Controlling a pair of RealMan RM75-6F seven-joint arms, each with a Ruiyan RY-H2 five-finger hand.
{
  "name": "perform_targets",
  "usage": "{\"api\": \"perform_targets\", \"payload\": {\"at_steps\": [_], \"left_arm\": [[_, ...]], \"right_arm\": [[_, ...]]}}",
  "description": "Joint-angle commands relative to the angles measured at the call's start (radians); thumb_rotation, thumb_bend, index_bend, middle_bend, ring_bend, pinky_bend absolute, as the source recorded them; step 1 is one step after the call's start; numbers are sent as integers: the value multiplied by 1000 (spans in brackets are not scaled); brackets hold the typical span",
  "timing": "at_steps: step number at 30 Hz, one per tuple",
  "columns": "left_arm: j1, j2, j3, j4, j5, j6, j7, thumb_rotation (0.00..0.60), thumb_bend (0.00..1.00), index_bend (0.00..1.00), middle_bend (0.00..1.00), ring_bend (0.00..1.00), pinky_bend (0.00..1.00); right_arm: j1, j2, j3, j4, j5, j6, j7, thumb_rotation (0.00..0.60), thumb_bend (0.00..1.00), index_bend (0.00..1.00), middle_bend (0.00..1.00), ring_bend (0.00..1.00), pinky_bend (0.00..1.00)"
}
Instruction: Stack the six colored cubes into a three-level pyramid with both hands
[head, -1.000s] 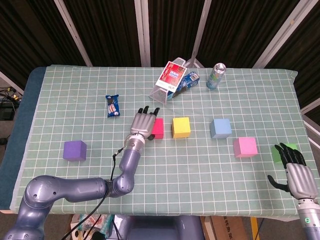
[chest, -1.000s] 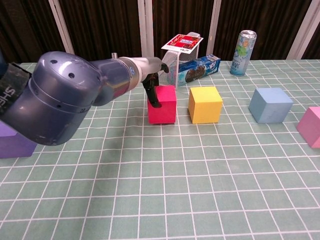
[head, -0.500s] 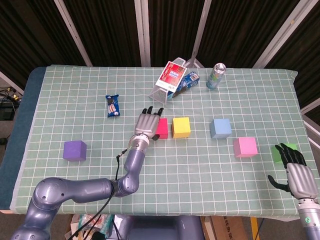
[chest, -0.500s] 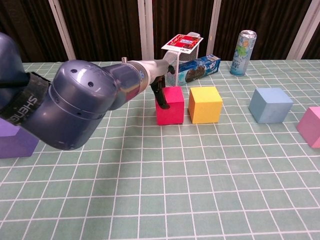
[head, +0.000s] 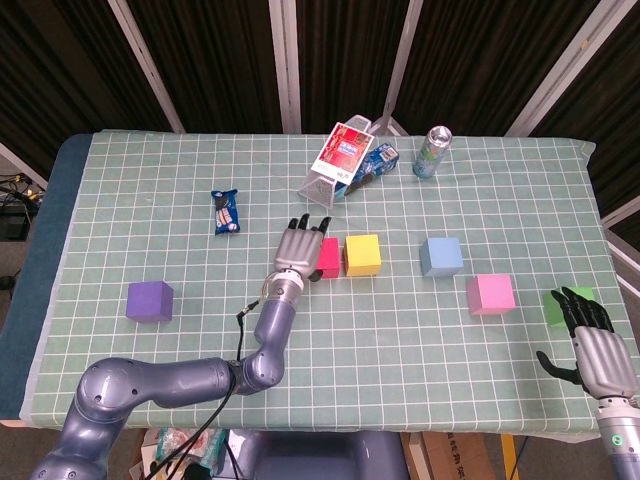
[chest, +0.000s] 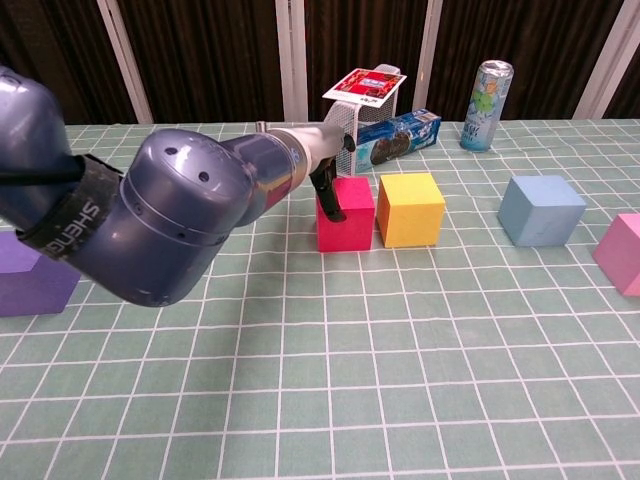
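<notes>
Fingers (head: 303, 232) of the left hand (head: 297, 249) lie extended, apart and flat against the left face of the red cube (head: 327, 257), pressing rather than gripping. The cube sits square to the cloth grid, with no long axis, and the yellow cube (head: 362, 254) lies just beside it on the far side from the fingers; any push therefore runs toward yellow. The right hand (head: 596, 350), fingers spread and empty, hovers near the green cube (head: 563, 301), well apart.

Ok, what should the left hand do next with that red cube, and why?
Probably nudge the red cube slightly further right. The left hand rests against its left side, and a narrow gap separates it from the yellow cube, so the base row isn't closed yet.
</notes>
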Motion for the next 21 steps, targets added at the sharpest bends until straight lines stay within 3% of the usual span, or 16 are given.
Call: {"api": "perform_targets", "payload": {"at_steps": [1, 21], "left_arm": [[-2, -4, -1, 4, 6, -1, 0, 600, 375, 74, 330, 41, 107], [-4, -32, -20, 36, 46, -5, -26, 600, 375, 74, 332, 41, 107]], "right_arm": [[0, 1, 0, 0, 1, -1, 0, 600, 324, 0, 0, 0, 0], [-1, 5, 1, -4, 7, -2, 4, 600, 323, 0, 0, 0, 0]]}}
